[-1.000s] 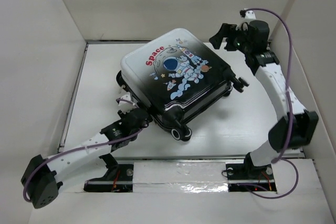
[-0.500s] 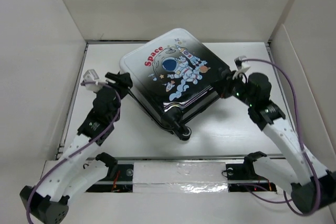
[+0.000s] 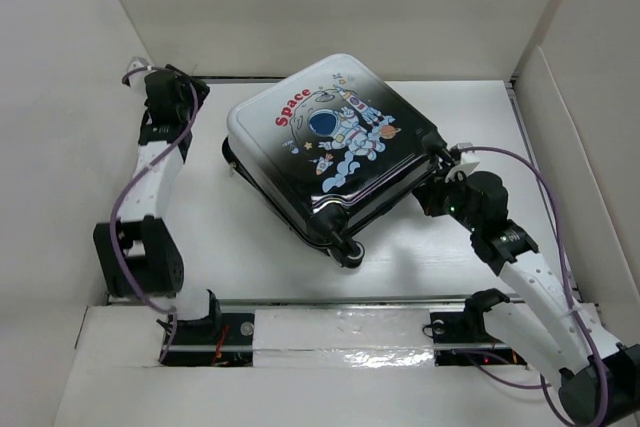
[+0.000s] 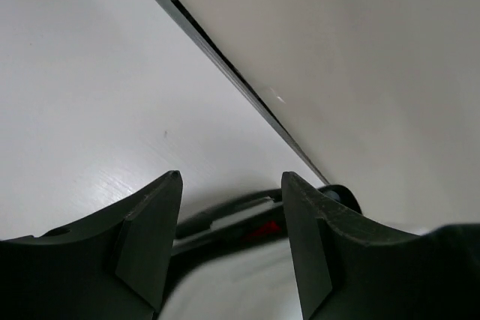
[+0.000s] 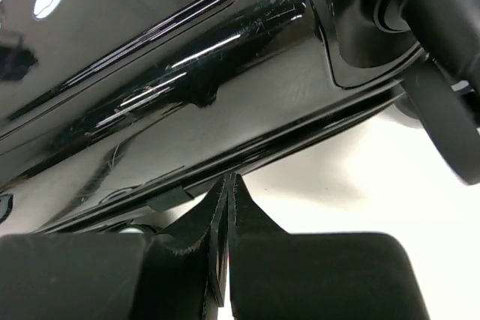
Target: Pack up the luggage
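Note:
The luggage (image 3: pixel 330 147) lies closed on the table, astronaut print and red "Space" facing up, its black end toward me. My right gripper (image 3: pixel 437 197) is shut, and its tips (image 5: pixel 229 179) press against the seam low on the glossy black side (image 5: pixel 150 73), holding nothing. My left gripper (image 3: pixel 196 90) hangs at the far left back corner, apart from the case. Its fingers (image 4: pixel 229 177) stand open and empty, aimed at the blurred white shell (image 4: pixel 225 290) and its black rim corner.
White walls enclose the table; the back wall's foot (image 4: pixel 225 58) runs close behind my left gripper. A cardboard flap (image 3: pixel 580 147) stands at the right. A wheel (image 3: pixel 345 252) sticks out at the near corner of the case. The arm bases sit on a taped rail (image 3: pixel 340 332).
My left arm swung from the case's near-left side up to the far left corner. My right arm came from the back right to the near-right edge, and its gripper went from open to shut.

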Tool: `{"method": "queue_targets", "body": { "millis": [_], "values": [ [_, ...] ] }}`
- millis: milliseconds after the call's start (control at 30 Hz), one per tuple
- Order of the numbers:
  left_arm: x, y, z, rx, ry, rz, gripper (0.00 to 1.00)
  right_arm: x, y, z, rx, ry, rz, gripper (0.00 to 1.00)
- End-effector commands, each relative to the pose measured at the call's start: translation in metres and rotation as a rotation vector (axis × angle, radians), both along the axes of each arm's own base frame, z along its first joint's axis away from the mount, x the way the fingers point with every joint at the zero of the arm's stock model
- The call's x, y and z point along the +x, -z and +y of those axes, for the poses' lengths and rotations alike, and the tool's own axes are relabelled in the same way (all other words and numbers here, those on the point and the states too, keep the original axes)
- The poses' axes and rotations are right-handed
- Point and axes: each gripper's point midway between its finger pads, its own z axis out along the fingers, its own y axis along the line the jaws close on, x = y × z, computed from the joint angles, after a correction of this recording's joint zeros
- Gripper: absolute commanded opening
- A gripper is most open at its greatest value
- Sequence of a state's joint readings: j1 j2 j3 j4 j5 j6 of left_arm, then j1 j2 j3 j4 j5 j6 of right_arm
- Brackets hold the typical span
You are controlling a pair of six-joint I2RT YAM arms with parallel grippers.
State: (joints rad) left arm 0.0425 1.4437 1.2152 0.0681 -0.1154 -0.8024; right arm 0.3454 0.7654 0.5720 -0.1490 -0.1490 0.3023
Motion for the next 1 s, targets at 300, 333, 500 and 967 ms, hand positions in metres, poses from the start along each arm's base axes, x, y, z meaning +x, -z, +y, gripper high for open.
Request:
{"method": "queue_targets", "body": {
  "millis": [300, 333, 500, 967],
  "values": [
    [0.062, 0.119, -0.026, 0.008, 0.319, 0.314, 0.49, 0.063, -0.023, 0.017, 0.030, -0.005, -0.062, 0.04],
    [0.045, 0.137, -0.032, -0.015, 0.317, 0.344, 0.49, 0.067, -0.026, 0.021, 0.031, -0.008, -0.066, 0.04],
    [0.000, 0.148, -0.065, -0.109, 0.271, 0.192, 0.46, 0.106, -0.032, 0.045, 0.012, -0.036, -0.056, 0.05],
    [-0.192, 0.189, -0.106, -0.041, 0.271, 0.171, 0.44, 0.219, -0.078, 0.201, -0.125, -0.356, 0.061, 0.48]
  ]
}}
